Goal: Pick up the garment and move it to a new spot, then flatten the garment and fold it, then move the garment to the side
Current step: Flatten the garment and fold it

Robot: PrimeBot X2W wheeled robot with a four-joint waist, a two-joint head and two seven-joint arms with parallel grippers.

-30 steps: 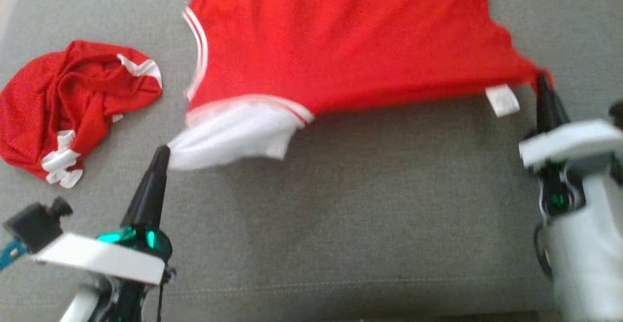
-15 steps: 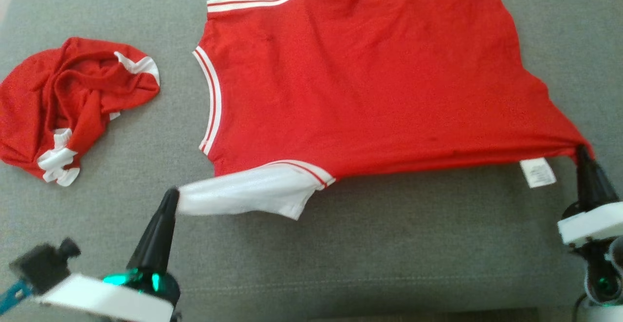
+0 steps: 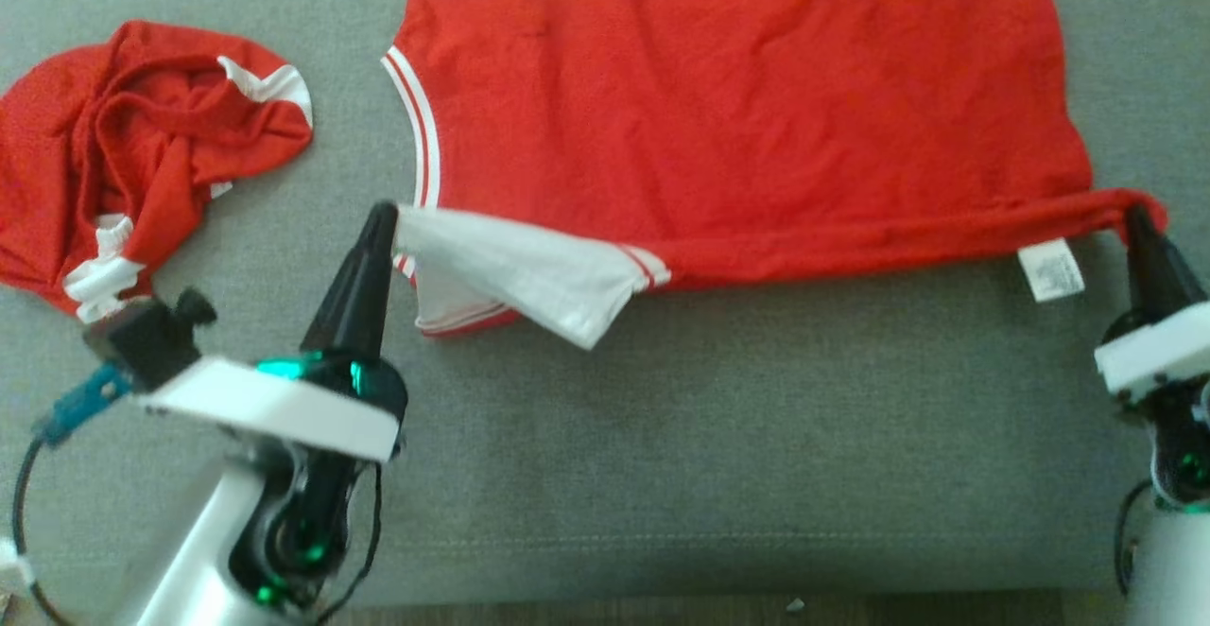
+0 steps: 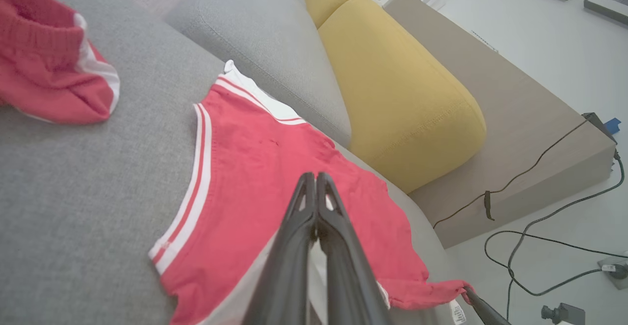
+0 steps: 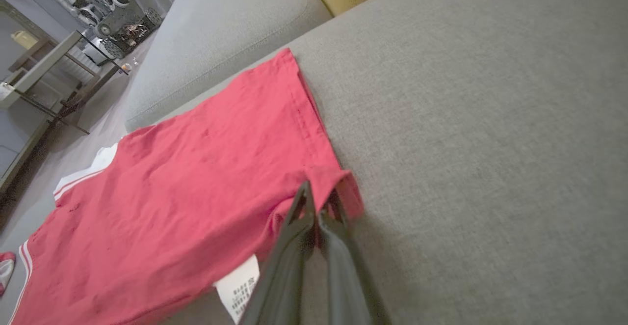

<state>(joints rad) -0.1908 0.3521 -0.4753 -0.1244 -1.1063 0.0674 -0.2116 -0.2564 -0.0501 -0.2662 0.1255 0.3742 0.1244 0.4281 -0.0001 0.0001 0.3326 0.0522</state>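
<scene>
Where the left jaws bite: left gripper point(image 3: 383, 215) clenched on the tip of the white sleeve point(image 3: 529, 271), holding it raised off the seat.
Where the right jaws bite: right gripper point(image 3: 1137, 219) clamped on the red hem corner point(image 3: 1130, 202), just beside the care label point(image 3: 1051, 269).
Garment: red shirt point(image 3: 737, 106) spread across the back half of the grey sofa seat point(image 3: 662, 437), its near edge drawn into a ridge between the two grips.
Step, as it looks: folding the near edge toward the seat's back edge.
Doing it well: carry both grips level and together, keep that edge taut, and lay the sleeve inside the body before letting go.
Bystander: second red garment point(image 3: 142, 153), crumpled toward the seat's left end, well apart.
</scene>
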